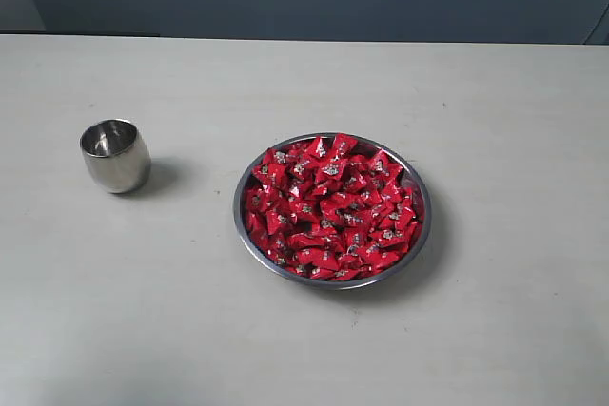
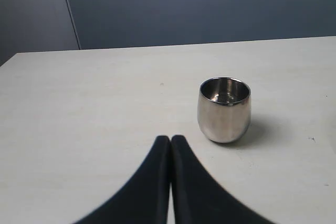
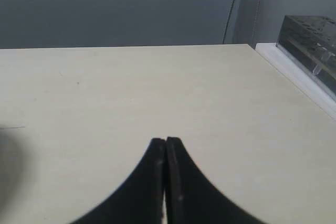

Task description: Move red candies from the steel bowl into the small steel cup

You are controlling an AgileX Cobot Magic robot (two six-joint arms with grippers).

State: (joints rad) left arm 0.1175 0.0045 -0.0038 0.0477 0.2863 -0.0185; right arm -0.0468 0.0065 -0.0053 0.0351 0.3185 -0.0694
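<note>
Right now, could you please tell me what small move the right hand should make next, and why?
Probably open the right hand: it is shut on nothing, the red candies all lie in the steel bowl, and the small steel cup looks empty.

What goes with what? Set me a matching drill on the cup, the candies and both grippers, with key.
1 small steel cup
2 red candies
3 left gripper
4 right gripper

a piled in the steel bowl
b shut, cup in its view
c upright, left of the bowl in the exterior view
d shut, no cup in its view

Pairs: 1-c, 2-a, 3-b, 4-d
</note>
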